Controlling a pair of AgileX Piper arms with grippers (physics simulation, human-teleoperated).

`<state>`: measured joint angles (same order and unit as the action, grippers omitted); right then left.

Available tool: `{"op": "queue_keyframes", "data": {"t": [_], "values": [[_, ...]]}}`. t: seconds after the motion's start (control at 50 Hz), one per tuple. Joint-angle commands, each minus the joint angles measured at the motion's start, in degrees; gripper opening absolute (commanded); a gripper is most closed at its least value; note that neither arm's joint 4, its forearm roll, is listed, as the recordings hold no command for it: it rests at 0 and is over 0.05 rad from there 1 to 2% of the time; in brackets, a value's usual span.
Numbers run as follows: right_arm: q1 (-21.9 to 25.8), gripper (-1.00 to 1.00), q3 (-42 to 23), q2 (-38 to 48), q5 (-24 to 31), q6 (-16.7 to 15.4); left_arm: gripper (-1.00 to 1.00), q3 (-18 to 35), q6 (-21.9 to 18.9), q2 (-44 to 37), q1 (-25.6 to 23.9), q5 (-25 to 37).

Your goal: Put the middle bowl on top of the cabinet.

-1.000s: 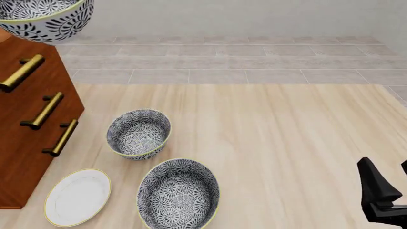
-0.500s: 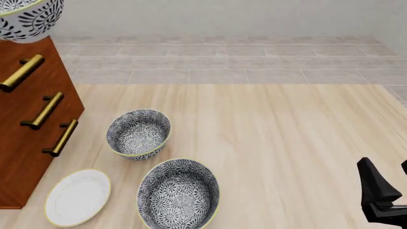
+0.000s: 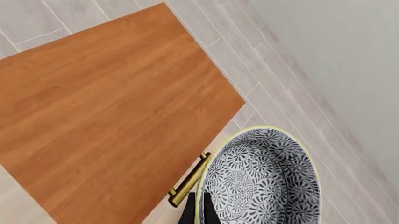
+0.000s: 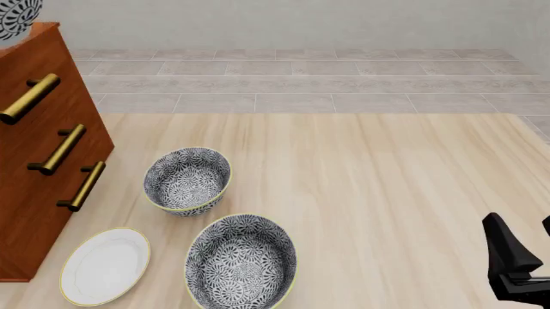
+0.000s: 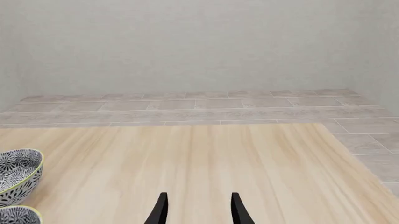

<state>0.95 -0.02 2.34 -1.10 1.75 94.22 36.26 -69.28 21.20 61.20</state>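
The left gripper [image 3: 197, 212] pinches the rim of the middle bowl [image 3: 259, 179], its dark fingers closed on the near wall, one inside and one outside the lip. The bowl hangs from the gripper above the edge of the cabinet [image 3: 106, 116]; the broad bare wooden top lies ahead of the fingers and off to one side, not yet under the bowl. It looks like stiff glazed ceramic: probably heavy for a one-sided rim pinch, slick and breakable, so it should go down level and gently. Two other bowls, a smaller one [image 4: 187, 180] and a larger one [image 4: 241, 262], and a plate [image 4: 105, 266] sit on the surface. The right gripper [image 5: 197, 209] waits open and empty.
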Motion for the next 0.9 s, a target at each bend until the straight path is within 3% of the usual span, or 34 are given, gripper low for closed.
{"op": "queue_keyframes", "data": {"t": [0.02, 0.28, 0.4, 0.9], "values": [[0.0, 1.00, 0.0, 0.4, -0.4, -0.1, -1.00, 3.5, -0.5, -0.5, 4.4, 2.2], [0.0, 1.00, 0.0, 0.9, -0.8, -0.2, -1.00, 3.1, 2.4, -1.8, 7.9, 3.3], [0.0, 1.00, 0.0, 0.9, -0.8, -0.3, -1.00, 4.0, 2.1, -2.3, 11.3, 3.7], [-0.1, 1.00, 0.0, -0.6, 0.6, -0.5, -1.00, 6.9, 0.4, -4.2, 16.8, 4.5]]}}
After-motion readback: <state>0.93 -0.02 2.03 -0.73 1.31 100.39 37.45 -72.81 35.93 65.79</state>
